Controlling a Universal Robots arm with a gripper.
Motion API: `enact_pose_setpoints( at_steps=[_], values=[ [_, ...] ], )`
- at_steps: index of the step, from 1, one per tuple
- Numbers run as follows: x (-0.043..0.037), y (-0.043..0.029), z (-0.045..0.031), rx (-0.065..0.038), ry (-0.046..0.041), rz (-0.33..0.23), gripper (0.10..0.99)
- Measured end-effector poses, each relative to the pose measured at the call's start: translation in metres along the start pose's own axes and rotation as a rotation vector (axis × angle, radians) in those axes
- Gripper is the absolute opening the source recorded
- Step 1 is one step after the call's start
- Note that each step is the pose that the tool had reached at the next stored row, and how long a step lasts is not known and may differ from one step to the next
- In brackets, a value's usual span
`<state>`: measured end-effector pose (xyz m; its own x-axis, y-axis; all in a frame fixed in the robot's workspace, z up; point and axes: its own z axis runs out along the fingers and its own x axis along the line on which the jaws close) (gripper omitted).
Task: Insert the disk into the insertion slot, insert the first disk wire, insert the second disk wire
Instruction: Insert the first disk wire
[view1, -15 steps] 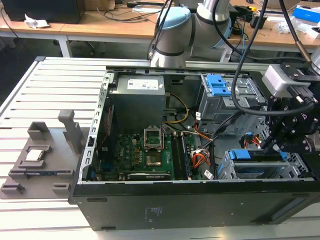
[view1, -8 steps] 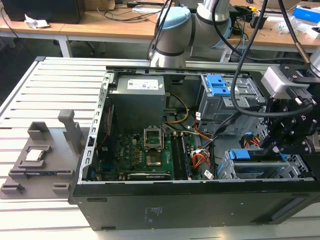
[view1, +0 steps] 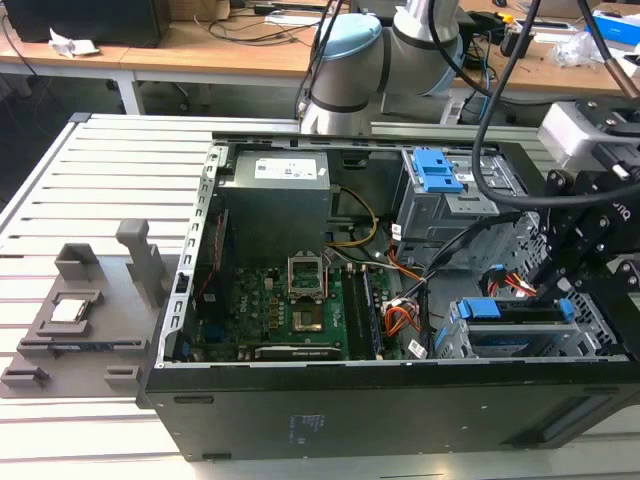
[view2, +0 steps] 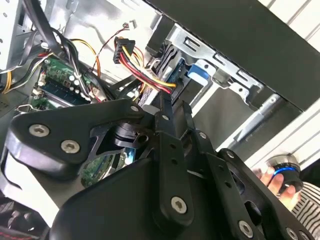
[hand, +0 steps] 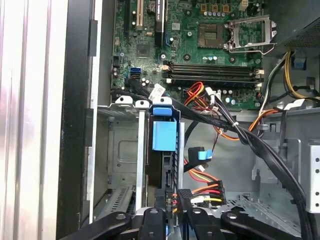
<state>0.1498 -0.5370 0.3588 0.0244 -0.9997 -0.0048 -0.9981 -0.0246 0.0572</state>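
Note:
The disk (view1: 512, 322) lies seated in the insertion slot (view1: 448, 338), a low silver cage at the open case's near corner on the exterior view's right. In the first wrist view the disk's blue carrier tab (hand: 164, 135) stands between the slot's walls (hand: 122, 150). My gripper (view1: 556, 296) hangs over the disk's rear end. It is shut on the black plug of a disk wire (hand: 184, 196) with red, yellow and black strands, held against the disk's edge. The second wrist view shows the gripper (view2: 172, 102) with those strands (view2: 150, 75) running in. A blue-plugged disk wire (hand: 202, 155) hangs loose nearby.
A taller grey cage with blue latches (view1: 440, 180) stands behind the slot. Black cable bundles (hand: 260, 145) cross the bay beside my gripper (hand: 172, 212). The motherboard (view1: 290, 310) covers part of the case floor. A person's hand (view2: 280, 186) holds a small device outside the case.

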Motion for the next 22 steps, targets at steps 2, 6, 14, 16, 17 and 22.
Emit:
enact_pose_setpoints(
  at_steps=[2,6,14,16,17,22],
  values=[
    [-0.0006,0.0003,-0.0049,0.0,0.0003,0.0,0.243],
    [-0.0029,0.0006,-0.0113,0.0,0.0008,0.0,0.106],
    [-0.0046,0.0009,-0.0187,0.0,0.0019,0.0,0.106],
    [-0.0046,0.001,-0.0191,0.0,0.0019,0.0,0.106],
    [-0.0046,0.001,-0.0192,0.0,0.0019,0.0,0.106],
    [-0.0046,0.001,-0.0194,0.0,0.0021,0.0,0.106]
  ],
)
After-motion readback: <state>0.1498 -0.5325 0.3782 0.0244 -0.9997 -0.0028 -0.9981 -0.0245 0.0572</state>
